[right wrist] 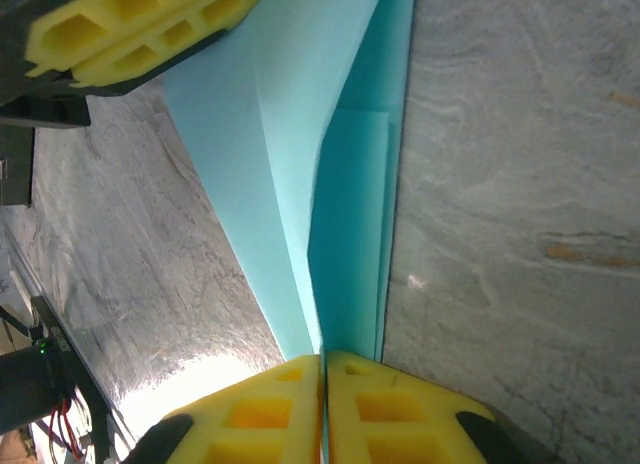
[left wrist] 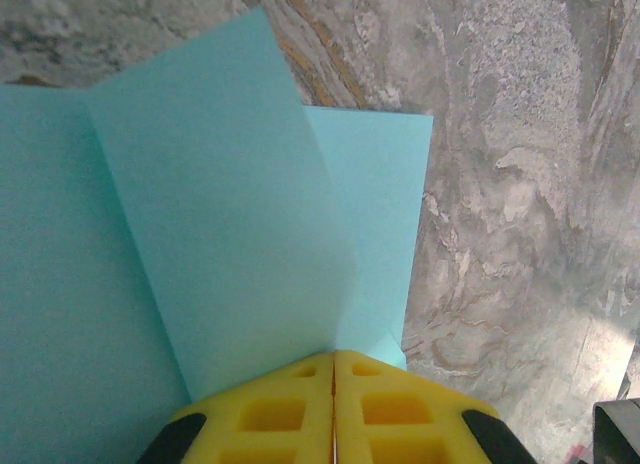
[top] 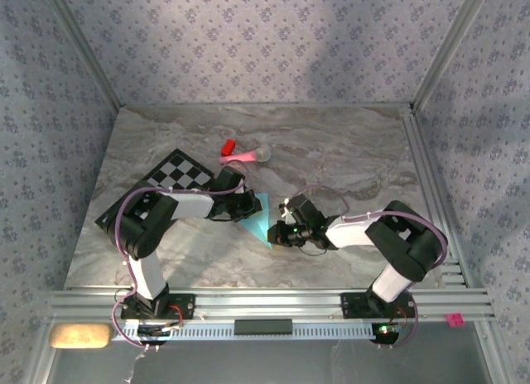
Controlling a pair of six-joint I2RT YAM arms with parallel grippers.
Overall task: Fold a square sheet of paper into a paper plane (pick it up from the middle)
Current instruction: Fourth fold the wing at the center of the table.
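The square sheet of paper (top: 260, 218), thin and light blue, is folded into a pointed wedge like a paper plane, its tip toward the near edge. It is held just above the marble table between the two arms. My left gripper (top: 251, 204) is shut on its wide upper end; in the left wrist view the yellow fingertips (left wrist: 300, 384) meet on the paper (left wrist: 220, 214), whose flaps spread upward. My right gripper (top: 278, 234) is nearly shut around the narrow lower end, its jaws (right wrist: 323, 362) on either side of the folded layers (right wrist: 290, 154). The left gripper's fingers (right wrist: 130, 29) show at the top left of the right wrist view.
A black-and-white checkered mat (top: 170, 179) lies at the left under the left arm. A pink stick toy (top: 244, 157) and a small red piece (top: 227, 144) lie behind the paper. Aluminium rails (top: 265, 301) run along the near edge and the right side.
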